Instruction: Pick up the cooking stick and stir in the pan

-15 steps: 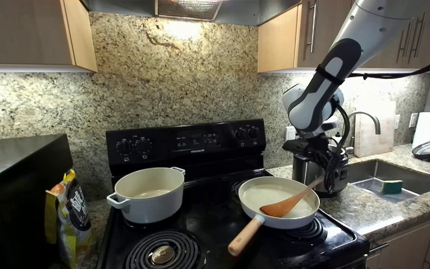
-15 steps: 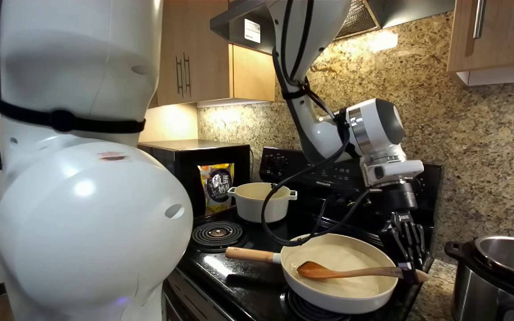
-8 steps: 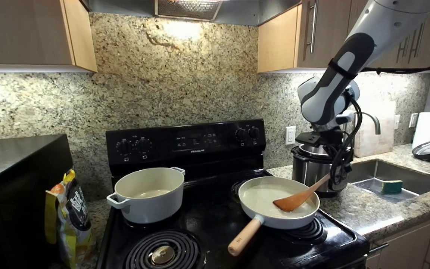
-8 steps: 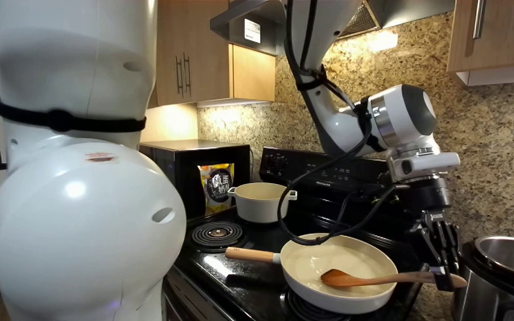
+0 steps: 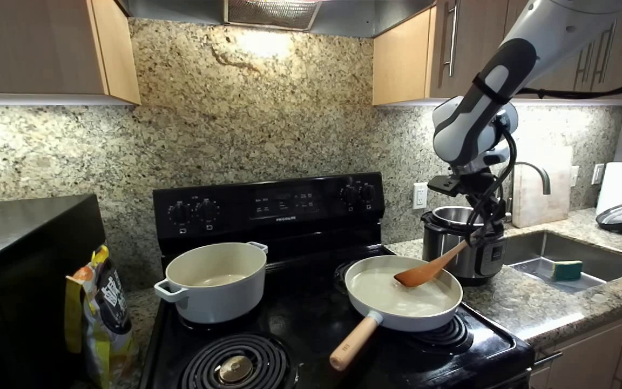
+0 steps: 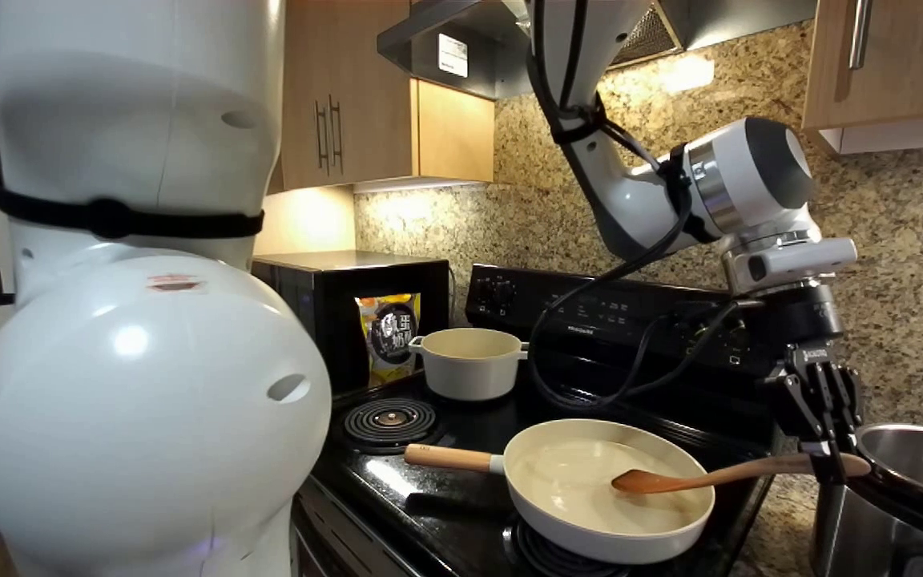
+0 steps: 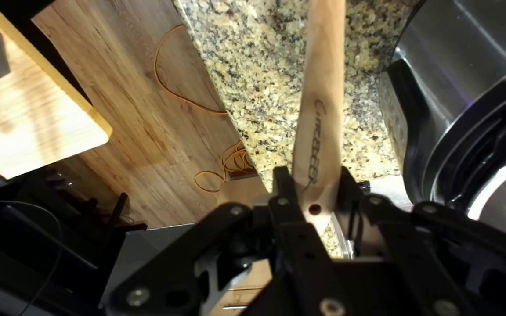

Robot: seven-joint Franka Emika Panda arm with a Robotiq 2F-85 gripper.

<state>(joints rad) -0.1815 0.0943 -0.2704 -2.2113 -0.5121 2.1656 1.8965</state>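
The white pan (image 5: 378, 289) stands on the right-hand burner, its pale wooden handle (image 5: 355, 343) pointing toward the front of the stove. Slanting down across the pan's rim is the orange-brown cooking stick (image 6: 738, 473). Its blade lies inside the pan's outline in both exterior views; whether it touches the pan floor I cannot tell. My gripper (image 6: 824, 461) is beyond the rim, beside the steel pot, shut on the handle end of the stick. In the wrist view both fingertips of the gripper (image 7: 315, 184) press the stick's sides, near its hole. The blade is outside that view.
A shiny steel pot (image 5: 454, 259) is close by the gripper on the counter (image 5: 532, 294). At the back left of the stove stands a deeper two-handled white pot (image 5: 216, 302). The black control panel (image 5: 268, 208) rises behind. Arm cables (image 6: 542, 361) loop down over the stove.
My gripper has moved away from the pan's centre toward the steel pot, then slightly up. The stick's blade has slid from near the pan's handle side toward the far side. The pan stays put.
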